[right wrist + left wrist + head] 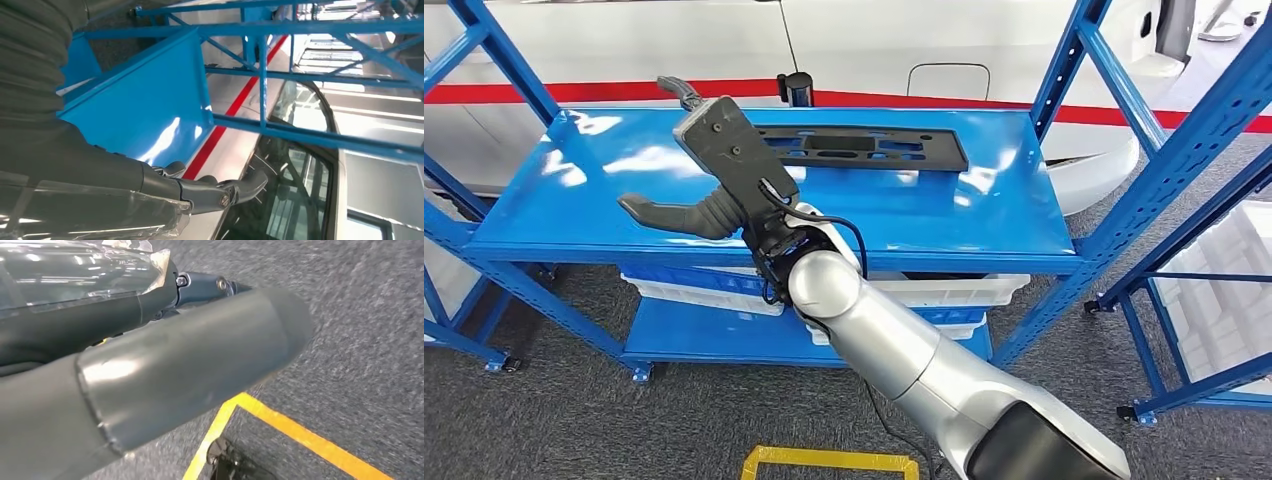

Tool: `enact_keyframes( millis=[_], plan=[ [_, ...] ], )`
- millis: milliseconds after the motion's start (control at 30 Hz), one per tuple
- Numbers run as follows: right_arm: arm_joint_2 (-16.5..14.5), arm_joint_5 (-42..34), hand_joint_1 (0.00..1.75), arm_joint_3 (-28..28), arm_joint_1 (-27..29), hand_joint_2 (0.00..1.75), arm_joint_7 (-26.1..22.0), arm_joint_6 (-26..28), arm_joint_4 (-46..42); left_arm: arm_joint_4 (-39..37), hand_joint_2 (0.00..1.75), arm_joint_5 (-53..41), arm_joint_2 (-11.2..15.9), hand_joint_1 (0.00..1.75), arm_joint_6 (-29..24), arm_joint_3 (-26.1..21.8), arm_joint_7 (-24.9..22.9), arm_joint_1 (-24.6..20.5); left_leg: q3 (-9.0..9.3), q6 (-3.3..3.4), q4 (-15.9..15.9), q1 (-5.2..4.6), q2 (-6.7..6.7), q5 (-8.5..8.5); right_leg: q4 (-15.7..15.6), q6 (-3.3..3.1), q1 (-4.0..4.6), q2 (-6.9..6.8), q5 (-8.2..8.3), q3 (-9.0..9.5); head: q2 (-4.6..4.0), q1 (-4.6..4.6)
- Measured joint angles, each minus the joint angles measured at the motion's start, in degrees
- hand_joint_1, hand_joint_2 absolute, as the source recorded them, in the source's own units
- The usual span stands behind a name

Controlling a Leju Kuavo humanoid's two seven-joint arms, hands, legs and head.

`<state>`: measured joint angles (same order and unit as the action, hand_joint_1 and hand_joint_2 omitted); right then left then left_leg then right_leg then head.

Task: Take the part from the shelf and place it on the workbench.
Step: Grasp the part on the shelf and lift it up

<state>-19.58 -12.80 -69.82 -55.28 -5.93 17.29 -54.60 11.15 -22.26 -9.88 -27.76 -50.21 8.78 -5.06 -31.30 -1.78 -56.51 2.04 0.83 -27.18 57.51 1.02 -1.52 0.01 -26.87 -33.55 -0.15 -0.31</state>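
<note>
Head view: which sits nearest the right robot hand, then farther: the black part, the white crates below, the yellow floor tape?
From the right robot hand:
1. Black part, just beside it on the top shelf.
2. White crates, on the lower shelf.
3. Yellow floor tape, on the carpet by the robot.

Your left hand (165, 370) fills the near side, thick grey thumb (200, 360) foremost, above grey carpet (370, 340) crossed by a yellow floor line (300, 432).

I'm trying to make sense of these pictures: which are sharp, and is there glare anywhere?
Head view: sharp, with white glare patches on the blue shelf near the black part. Left wrist view: the carpet is smeared and the left hand up close is soft. Right wrist view: crisp on the right hand, with bright reflections on the car window.
</note>
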Motion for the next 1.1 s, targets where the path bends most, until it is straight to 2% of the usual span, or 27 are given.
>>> enact_keyframes(
  millis=[67,100,133,200,233,267,300,333,400,433,467,500,567,633,667,700,733,767,800,833,867,900,933,967,1033,1100],
  plan=[
    [0.0,0.0,0.0,-0.1,0.0,1.75,0.0,0.1,-0.1,0.0,0.0,-0.1,0.0,0.0,-0.2,0.0,0.0,0.0,-0.28,-0.39,-1.2,0.29,-0.34,-0.16,-0.1,-0.73,-0.15,0.16,-0.28,1.11,0.0,-0.03],
    [-0.1,-0.1,0.0,-0.1,-0.1,1.75,0.0,0.1,-0.2,0.0,0.0,-0.3,-0.1,0.0,-0.3,0.0,0.0,-0.1,-1.39,-0.48,-3.1,0.34,-0.53,-0.28,-0.2,-1.12,-0.13,0.18,-0.55,1.73,0.0,-0.09],
    [0.0,-0.1,0.0,-0.2,-0.2,1.75,0.0,0.1,-0.2,0.0,0.0,-0.3,-0.1,0.0,-0.3,0.0,-0.1,-0.2,-3.23,-0.53,-6.1,0.36,-0.67,-0.57,-0.3,-1.48,-0.03,0.18,-0.93,2.25,0.0,-0.13],
    [0.0,-0.1,0.0,-0.4,-0.2,1.75,0.0,0.2,-0.2,0.0,0.0,-0.4,-0.1,0.0,-0.5,0.0,-0.1,-0.2,-8.41,-0.61,-13.5,0.3,-0.76,-2.52,-0.3,-2.18,0.37,0.28,-2.06,3.53,0.0,-0.2],
    [0.0,-0.1,0.0,-0.5,0.0,1.75,0.0,0.2,-0.2,0.0,0.0,-0.4,-0.1,0.0,-0.5,0.0,-0.2,-0.1,-10.83,-0.59,-15.9,0.26,-0.75,-3.71,-0.4,-2.31,0.57,0.43,-2.75,4.28,0.0,-0.18],
    [0.0,-0.1,0.0,-0.6,0.1,1.75,0.0,0.2,-0.2,0.0,0.0,-0.4,-0.1,0.0,-0.5,-0.1,-0.2,0.0,-12.52,-0.48,-16.8,0.18,-0.75,-4.54,-0.4,-2.4,0.73,0.62,-3.49,5.14,0.0,-0.19],
    [0.0,-0.1,0.0,-0.7,0.2,1.75,0.0,0.2,-0.2,0.0,0.0,-0.4,-0.1,0.0,-0.5,-0.1,-0.3,0.1,-13.28,-0.23,-15.7,0.05,-0.74,-4.36,-0.4,-2.42,0.87,0.81,-4.3,6.18,0.0,-0.19],
    [0.0,-0.1,0.0,-0.8,0.2,1.75,0.0,0.2,-0.2,0.0,0.0,-0.4,-0.1,0.0,-0.5,-0.1,-0.3,0.1,-13.25,0.2,-13.0,-0.16,-0.73,-2.85,-0.4,-2.4,1.01,0.93,-5.18,7.31,0.0,-0.18],
    [0.0,-0.1,0.0,-1.0,0.2,1.75,0.0,0.1,-0.2,0.0,0.0,-0.4,0.0,0.0,-0.5,-0.1,-0.3,0.2,-12.27,1.46,-6.3,-0.9,-0.58,3.46,-0.5,-2.24,1.19,1.13,-7.04,9.21,0.0,-0.13],
    [0.0,-0.1,0.0,-1.1,0.3,1.75,0.0,0.1,-0.1,0.0,0.0,-0.4,0.1,0.0,-0.6,-0.1,-0.3,0.2,-11.64,1.96,-4.3,-1.28,-0.5,5.87,-0.8,-2.01,1.32,1.29,-7.93,9.93,0.0,-0.16],
    [0.0,-0.2,0.0,-1.2,0.3,1.75,0.1,0.1,-0.1,0.0,0.0,-0.3,0.1,0.0,-0.6,-0.1,-0.3,0.3,-11.1,2.33,-3.1,-1.58,-0.41,7.18,-1.0,-1.68,1.46,1.43,-8.51,10.85,0.0,-0.17],
    [0.0,-0.2,0.0,-1.2,0.3,1.75,0.1,0.1,-0.1,0.0,0.0,-0.3,0.1,0.0,-0.6,-0.1,-0.3,0.3,-10.54,2.57,-2.9,-1.78,-0.41,6.94,-1.3,-1.17,1.6,1.55,-8.68,11.81,0.0,-0.2],
    [0.0,-0.2,0.0,-1.3,0.1,1.75,0.1,0.2,-0.3,0.0,0.0,-0.2,0.0,0.0,-0.6,-0.2,-0.4,0.1,-8.65,3.04,-2.1,-1.66,-0.36,5.81,-0.2,-0.2,1.75,1.36,-8.0,12.16,-0.01,-0.27],
    [0.0,-0.2,0.0,-1.4,0.0,1.75,0.0,0.1,-0.4,0.0,0.0,0.0,-0.1,0.0,-0.8,-0.2,-0.5,0.0,-6.56,3.62,-1.2,-1.45,-0.24,4.92,5.7,0.34,1.73,1.0,-7.19,8.85,-0.01,-0.24],
    [0.1,-0.1,0.0,-1.5,0.1,1.75,0.1,0.1,-0.4,0.0,0.0,0.1,-0.1,0.0,-0.9,-0.3,-0.5,0.0,-5.55,3.83,-0.8,-1.45,-0.25,4.27,9.6,0.33,1.6,0.85,-7.54,6.12,-0.01,-0.23],
    [0.1,-0.1,0.0,-1.6,0.3,1.75,0.1,0.1,-0.4,0.0,0.0,0.2,-0.1,0.0,-1.1,-0.3,-0.6,0.0,-4.46,3.96,-0.5,-1.43,-0.21,3.54,12.8,0.03,1.59,0.81,-8.96,3.18,0.0,-0.23],
    [0.1,-0.1,0.0,-1.7,0.5,1.75,0.2,0.1,-0.4,0.0,0.0,0.3,-0.2,0.0,-1.3,-0.4,-0.7,0.1,-3.29,3.94,-0.2,-1.43,-0.13,2.87,14.6,-0.31,1.56,0.8,-10.88,0.69,0.0,-0.22],
    [0.1,-0.1,0.0,-1.8,0.7,1.75,0.3,0.1,-0.4,0.0,0.0,0.3,-0.3,0.0,-1.5,-0.6,-0.7,0.1,-1.98,3.87,0.1,-1.43,-0.03,2.1,15.0,-0.57,1.53,0.77,-12.71,-1.35,0.0,-0.23],
    [0.1,-0.1,0.0,-1.9,0.8,1.75,0.3,0.1,-0.4,0.0,0.0,0.3,-0.3,0.0,-1.6,-0.7,-0.8,0.1,-0.68,3.78,0.3,-1.42,0.13,1.37,13.9,-0.56,1.48,0.74,-13.61,-2.57,0.0,-0.23],
    [0.2,-0.1,0.0,-2.0,0.8,1.75,0.4,0.1,-0.4,0.0,0.0,0.3,-0.3,0.0,-1.7,-0.8,-0.9,0.1,0.56,3.66,0.3,-1.42,0.26,0.64,11.4,-0.1,1.45,0.71,-12.75,-3.16,0.0,-0.2],
    [0.2,0.0,0.0,-2.2,0.9,1.75,0.5,0.1,-0.4,0.0,0.0,0.2,-0.4,0.0,-1.8,-0.9,-1.0,0.2,1.63,3.52,0.4,-1.41,0.4,-0.2,8.0,0.68,1.42,0.65,-9.82,-3.44,0.0,-0.2],
    [0.3,0.0,0.0,-2.3,0.9,1.75,0.5,0.1,-0.4,0.0,0.0,0.2,-0.4,0.0,-1.9,-1.0,-1.3,0.1,2.66,3.34,0.4,-1.42,0.52,-1.05,4.8,1.35,1.42,0.56,-6.05,-3.61,0.0,-0.24],
    [0.3,0.1,0.0,-2.5,1.0,1.75,0.6,0.1,-0.3,-0.1,0.0,0.2,-0.4,0.0,-2.0,-1.1,-1.8,0.1,3.28,3.02,0.5,-1.43,0.65,-1.87,2.4,1.53,1.5,0.38,-2.73,-3.5,0.0,-0.18],
    [0.3,0.1,0.0,-2.6,1.0,1.75,0.6,0.1,-0.3,-0.1,0.0,0.1,-0.5,0.0,-2.2,-1.2,-2.3,0.1,3.77,2.65,0.5,-1.42,0.72,-2.52,1.0,1.25,1.65,0.25,-0.2,-3.19,0.0,-0.16],
    [0.1,0.4,0.0,-2.8,1.0,1.75,0.7,0.1,-0.5,-0.1,0.0,-0.1,-0.6,0.0,-2.5,-1.2,-3.5,0.0,4.6,2.06,0.3,-1.46,0.69,-3.1,0.2,-0.18,1.69,0.09,1.92,-2.15,0.0,-0.09],
    [0.0,0.7,0.0,-2.8,0.8,1.75,0.8,0.1,-0.8,-0.1,0.0,-0.4,-0.6,0.0,-2.7,-1.2,-4.6,-0.1,5.69,2.35,0.5,-1.42,0.39,-3.45,-0.2,-0.74,1.59,0.13,3.46,-1.28,0.0,-0.23]
  ],
)
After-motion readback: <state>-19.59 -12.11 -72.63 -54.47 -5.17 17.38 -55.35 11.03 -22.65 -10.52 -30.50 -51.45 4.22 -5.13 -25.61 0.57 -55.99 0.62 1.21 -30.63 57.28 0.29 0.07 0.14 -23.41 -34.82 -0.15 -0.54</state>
